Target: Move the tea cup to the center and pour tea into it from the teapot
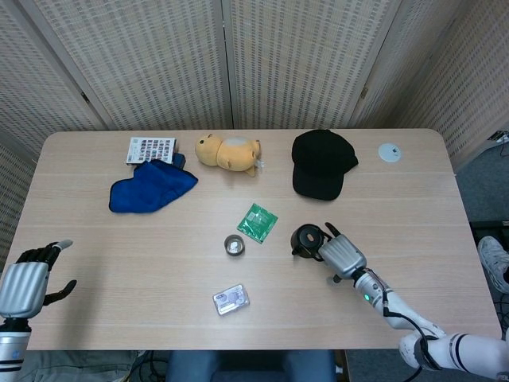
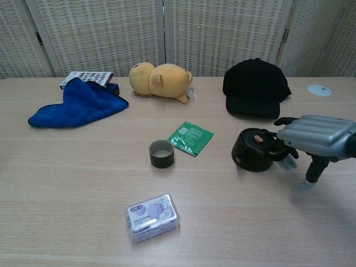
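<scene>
The small dark tea cup (image 1: 234, 245) (image 2: 161, 153) stands upright near the table's middle. To its right sits the black teapot (image 1: 305, 238) (image 2: 254, 149), lid on, handle toward my right hand. My right hand (image 1: 342, 256) (image 2: 317, 136) hovers just right of the teapot, its fingertips (image 2: 285, 153) close to the handle and gripping nothing, thumb pointing down at the table. My left hand (image 1: 24, 286) hangs off the table's near left corner, holding nothing, and shows only in the head view.
A green packet (image 1: 258, 222) (image 2: 191, 137) lies just behind the cup. A small plastic box (image 1: 231, 299) (image 2: 153, 216) is near the front edge. At the back are a black cap (image 1: 320, 163), a plush bear (image 1: 229, 152), a blue cloth (image 1: 151, 187) and a white disc (image 1: 389, 152).
</scene>
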